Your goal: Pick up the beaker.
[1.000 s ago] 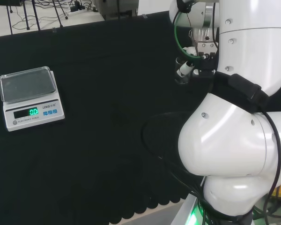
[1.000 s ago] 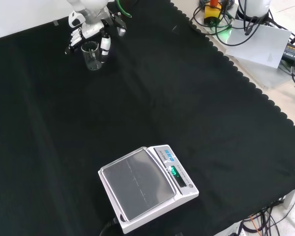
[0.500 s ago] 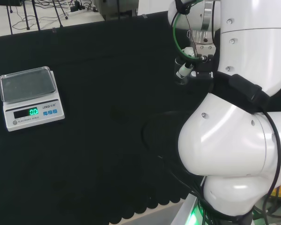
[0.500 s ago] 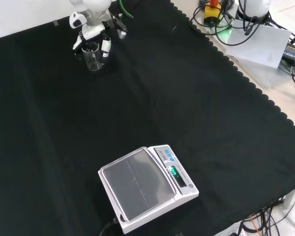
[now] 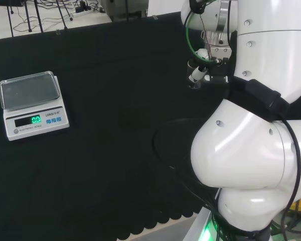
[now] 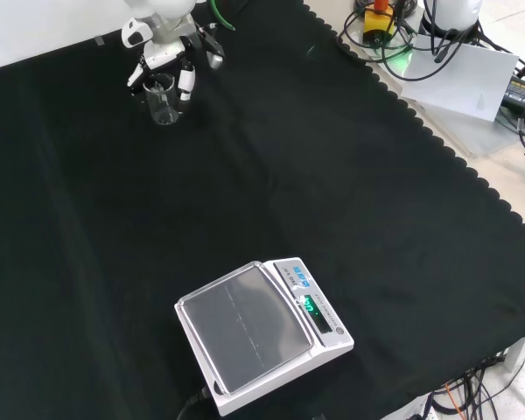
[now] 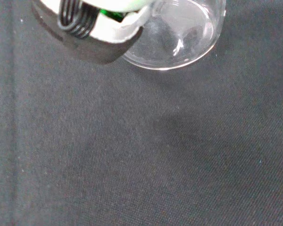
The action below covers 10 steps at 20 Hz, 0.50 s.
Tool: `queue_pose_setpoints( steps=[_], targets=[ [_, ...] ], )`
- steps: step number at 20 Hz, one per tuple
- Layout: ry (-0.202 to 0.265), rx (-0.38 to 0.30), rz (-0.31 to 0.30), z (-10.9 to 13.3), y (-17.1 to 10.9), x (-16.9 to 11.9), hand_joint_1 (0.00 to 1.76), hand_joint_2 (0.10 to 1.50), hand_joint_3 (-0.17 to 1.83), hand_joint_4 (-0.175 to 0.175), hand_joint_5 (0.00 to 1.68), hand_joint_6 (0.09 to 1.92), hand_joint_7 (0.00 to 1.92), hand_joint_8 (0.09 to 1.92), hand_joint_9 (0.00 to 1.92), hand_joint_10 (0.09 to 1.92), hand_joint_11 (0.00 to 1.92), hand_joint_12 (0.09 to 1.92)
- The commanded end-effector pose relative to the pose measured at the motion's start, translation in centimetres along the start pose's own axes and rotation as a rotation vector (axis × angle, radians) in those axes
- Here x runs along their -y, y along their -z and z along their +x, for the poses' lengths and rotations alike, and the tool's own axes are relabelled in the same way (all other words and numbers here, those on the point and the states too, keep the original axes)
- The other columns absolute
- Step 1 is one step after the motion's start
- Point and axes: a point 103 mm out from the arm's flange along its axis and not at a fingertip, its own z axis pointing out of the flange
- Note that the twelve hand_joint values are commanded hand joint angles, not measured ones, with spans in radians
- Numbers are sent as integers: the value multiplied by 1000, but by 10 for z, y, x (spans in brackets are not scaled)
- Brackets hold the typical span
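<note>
Camera layout: my three views of the bench.
My head view looks from behind and above the arm's base, its links (image 5: 251, 125) filling the right; my front view faces back, high over the cloth (image 6: 332, 175). Both share the scale (image 5: 32, 103) (image 6: 258, 332). My wrist view sits close above the beaker (image 7: 179, 33).

Lab, scale (image 6: 261, 333), glass beaker (image 6: 161, 99), robot arm (image 5: 251, 125)

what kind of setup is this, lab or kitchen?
Most likely a robotics lab bench arranged for chemistry-style handling. A clear glass beaker is held in the hand just above the black cloth, a digital scale sits nearer the front camera, and cables trail past the bench edge.
</note>
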Motion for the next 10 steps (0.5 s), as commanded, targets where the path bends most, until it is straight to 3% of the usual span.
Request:
queue_pose_setpoints(
  steps=[1, 5, 10],
  targets=[
    [-1, 3, -23, 1, 22, 6, 1087, 800, 739, -27, 463, 1397, 649, 1336, 906, 1199, 910, 1232],
    [4, -1, -42, -7, 57, 17, 1088, 800, 744, -29, 471, 1404, 650, 1345, 906, 1205, 910, 1232],
    [4, 27, -81, 11, 79, 22, 1089, 799, 749, -30, 484, 1405, 649, 1351, 905, 1210, 909, 1235]
  ],
)
